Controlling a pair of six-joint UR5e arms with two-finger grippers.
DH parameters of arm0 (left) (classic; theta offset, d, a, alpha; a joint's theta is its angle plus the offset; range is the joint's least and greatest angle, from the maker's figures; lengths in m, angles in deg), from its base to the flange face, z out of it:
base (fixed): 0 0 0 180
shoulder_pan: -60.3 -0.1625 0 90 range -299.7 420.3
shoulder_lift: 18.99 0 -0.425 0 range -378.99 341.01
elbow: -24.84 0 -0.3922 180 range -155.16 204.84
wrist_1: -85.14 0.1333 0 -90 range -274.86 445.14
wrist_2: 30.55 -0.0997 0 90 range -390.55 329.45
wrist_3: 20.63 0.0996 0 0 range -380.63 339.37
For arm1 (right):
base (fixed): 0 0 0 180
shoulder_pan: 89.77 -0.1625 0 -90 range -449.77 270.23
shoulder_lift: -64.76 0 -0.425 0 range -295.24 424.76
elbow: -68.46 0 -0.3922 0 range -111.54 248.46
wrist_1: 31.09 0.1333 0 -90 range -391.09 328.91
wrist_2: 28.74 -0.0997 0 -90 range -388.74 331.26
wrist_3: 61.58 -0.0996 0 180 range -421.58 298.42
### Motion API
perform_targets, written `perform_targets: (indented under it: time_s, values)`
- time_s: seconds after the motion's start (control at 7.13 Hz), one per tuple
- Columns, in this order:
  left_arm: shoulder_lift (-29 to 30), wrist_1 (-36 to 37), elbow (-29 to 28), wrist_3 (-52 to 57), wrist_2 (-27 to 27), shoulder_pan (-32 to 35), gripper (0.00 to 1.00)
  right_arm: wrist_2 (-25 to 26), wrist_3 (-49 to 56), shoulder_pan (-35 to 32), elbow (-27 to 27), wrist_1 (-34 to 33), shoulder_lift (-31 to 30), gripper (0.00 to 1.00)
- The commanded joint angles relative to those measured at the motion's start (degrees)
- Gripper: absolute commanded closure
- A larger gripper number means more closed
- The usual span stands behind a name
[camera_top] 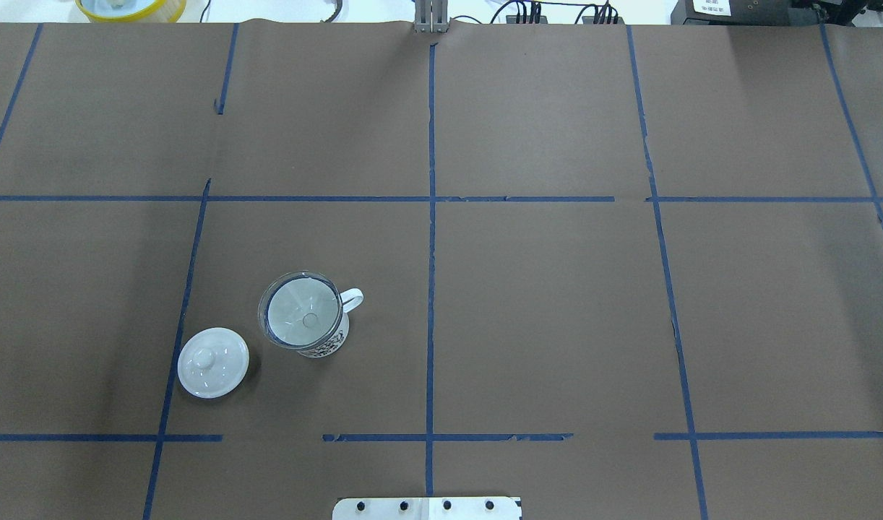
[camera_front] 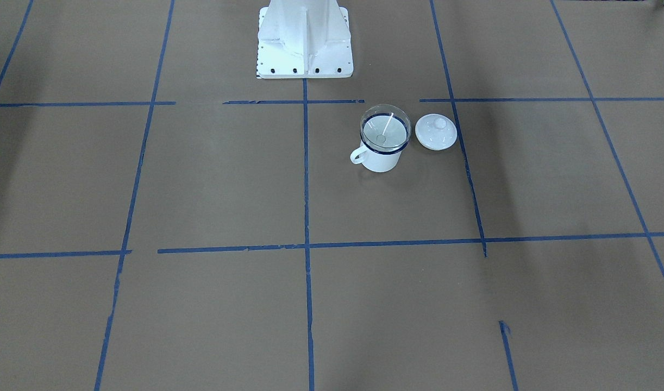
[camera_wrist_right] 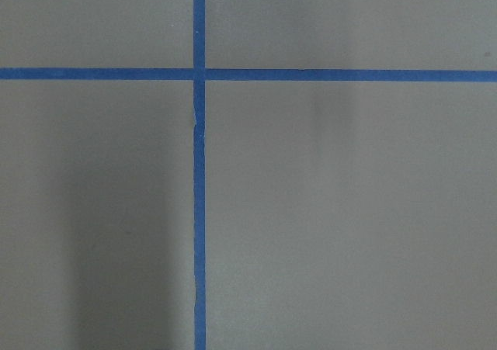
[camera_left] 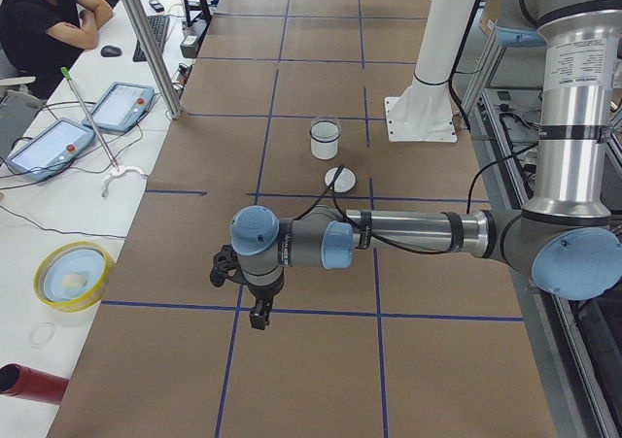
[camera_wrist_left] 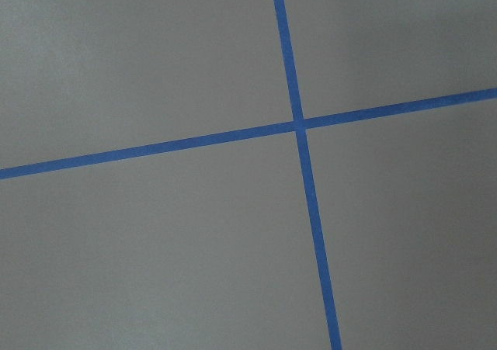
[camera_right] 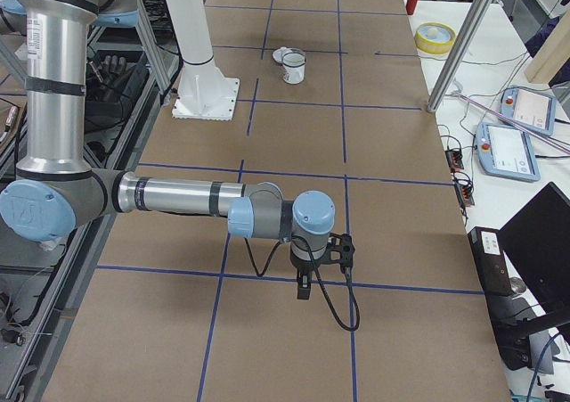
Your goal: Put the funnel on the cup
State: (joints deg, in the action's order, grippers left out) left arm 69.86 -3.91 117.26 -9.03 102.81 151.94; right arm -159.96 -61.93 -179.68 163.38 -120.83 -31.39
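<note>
The brown, blue-taped surface [camera_top: 557, 325] is carrying every item. The left arm [camera_left: 408, 234] is stretching out low, well apart from the cup [camera_front: 383, 158], toward the robot's left end of the surface. The right arm [camera_right: 178, 195] is reaching out likewise, much farther from the cup, at the opposite end. The left hand [camera_left: 259, 320] and the right hand [camera_right: 304, 291] are both pointing downward; whether each is released or clenched cannot be told, since only side views are showing them. Neither is appearing to carry anything.

The cup is standing upright in the robot's left half, so the left arm is the nearer one. The funnel [camera_top: 300, 318] is sitting on the cup's rim, mouth up, long axis vertical, spout pointing down inside. The lid [camera_top: 213, 362] is lying just beside the cup, opposite its handle.

Judgement: placement is looking complete, with no further grasp required.
</note>
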Motion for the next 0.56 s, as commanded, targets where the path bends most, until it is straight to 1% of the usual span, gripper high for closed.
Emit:
perform_targets:
  time_s: [0.0, 0.42]
  values:
    - [0.7, 4.4, 1.6, 0.4, 0.1, 1.6, 0.00, 0.0, 0.0, 0.0, -0.1, 0.0, 0.0, 0.00]
    - [1.5, 5.5, 2.1, 0.4, 0.2, 2.0, 0.00, 0.0, 0.0, 0.0, 0.0, 0.0, 0.0, 0.00]
